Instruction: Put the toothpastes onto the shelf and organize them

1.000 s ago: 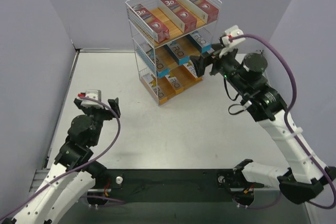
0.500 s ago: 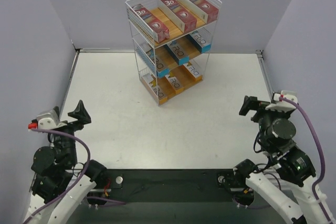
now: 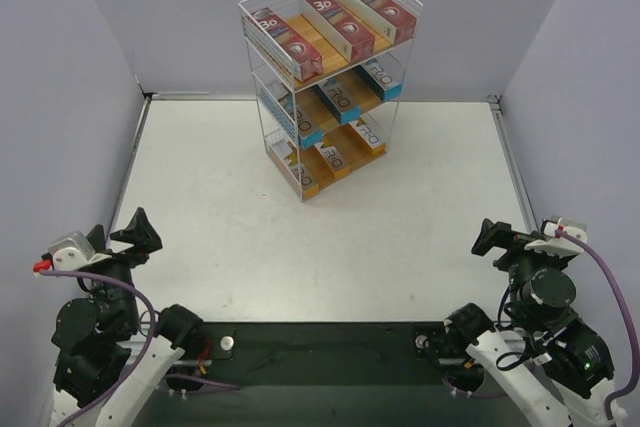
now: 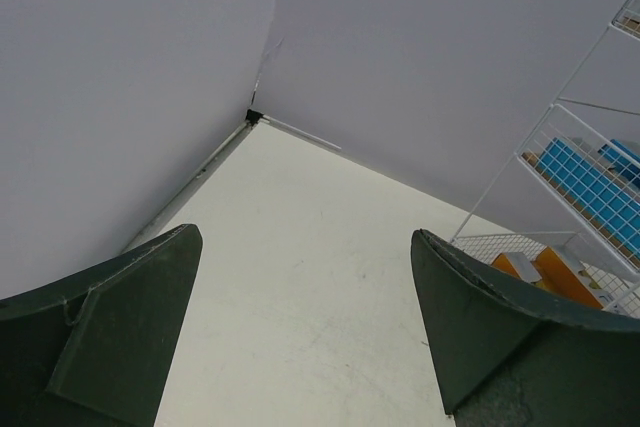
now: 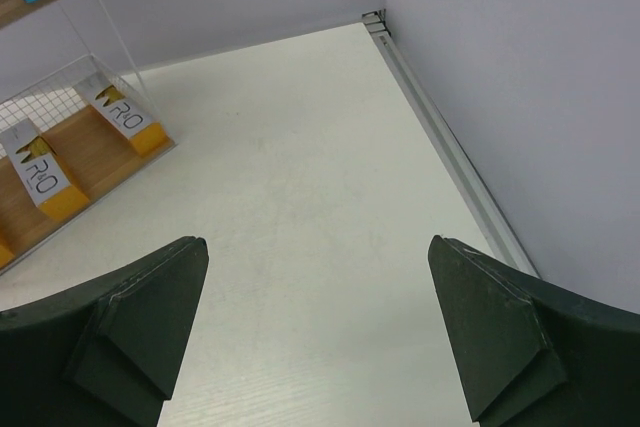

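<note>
The shelf (image 3: 312, 35) stands at the back middle of the table. Three red "3D" toothpastes (image 3: 337, 19) lie on its top tier, teal ones (image 3: 340, 99) on the middle tier, orange-and-white ones (image 3: 330, 157) on the bottom tier. My left gripper (image 3: 118, 235) is open and empty at the near left, far from the shelf. My right gripper (image 3: 510, 239) is open and empty at the near right. The left wrist view shows my open left gripper (image 4: 304, 235) over bare table, the shelf (image 4: 560, 162) at its right. The right wrist view shows my open right gripper (image 5: 318, 242) and orange cartons (image 5: 125, 117).
Grey walls close the table on the left, back and right. A metal rail (image 5: 450, 157) runs along the right wall's foot. A black strip (image 3: 320, 342) with the arm bases lies along the near edge.
The right arm has pulled back from the shelf to the near right corner. The left arm has drawn back to the near left corner. The cartons have not moved.
</note>
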Controlling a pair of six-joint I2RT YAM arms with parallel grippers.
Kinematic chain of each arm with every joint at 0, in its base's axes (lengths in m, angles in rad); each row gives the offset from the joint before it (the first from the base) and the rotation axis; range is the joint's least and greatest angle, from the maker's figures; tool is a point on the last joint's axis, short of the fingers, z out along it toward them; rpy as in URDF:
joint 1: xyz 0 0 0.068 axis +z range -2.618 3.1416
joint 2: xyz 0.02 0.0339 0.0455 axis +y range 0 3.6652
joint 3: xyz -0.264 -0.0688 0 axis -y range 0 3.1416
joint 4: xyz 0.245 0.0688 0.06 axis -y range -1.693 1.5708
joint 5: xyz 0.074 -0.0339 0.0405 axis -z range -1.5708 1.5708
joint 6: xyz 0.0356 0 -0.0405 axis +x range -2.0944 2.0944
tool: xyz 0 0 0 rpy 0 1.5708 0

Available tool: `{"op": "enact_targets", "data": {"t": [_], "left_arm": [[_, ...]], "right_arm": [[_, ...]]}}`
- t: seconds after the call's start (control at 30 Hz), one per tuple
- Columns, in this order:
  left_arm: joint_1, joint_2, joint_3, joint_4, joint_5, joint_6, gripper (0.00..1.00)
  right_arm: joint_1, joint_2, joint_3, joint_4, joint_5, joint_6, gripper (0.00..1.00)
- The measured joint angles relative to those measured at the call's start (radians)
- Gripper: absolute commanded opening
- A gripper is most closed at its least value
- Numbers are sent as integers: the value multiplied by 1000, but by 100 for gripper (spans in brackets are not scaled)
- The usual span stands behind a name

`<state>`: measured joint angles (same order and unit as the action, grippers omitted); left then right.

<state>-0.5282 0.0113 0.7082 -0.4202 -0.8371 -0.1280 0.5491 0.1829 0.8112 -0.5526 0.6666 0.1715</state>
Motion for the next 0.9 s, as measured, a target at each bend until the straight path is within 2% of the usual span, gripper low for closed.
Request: {"op": "enact_targets", "data": {"t": [0.43, 0.9], "left_arm": [[0, -3, 0, -100, -30, -75, 97], [0, -3, 1, -107, -48, -109, 97]], "right_arm": [[0, -93, -2, -46, -5, -16, 100], [2, -122, -2, -51, -9, -42, 100]]}}
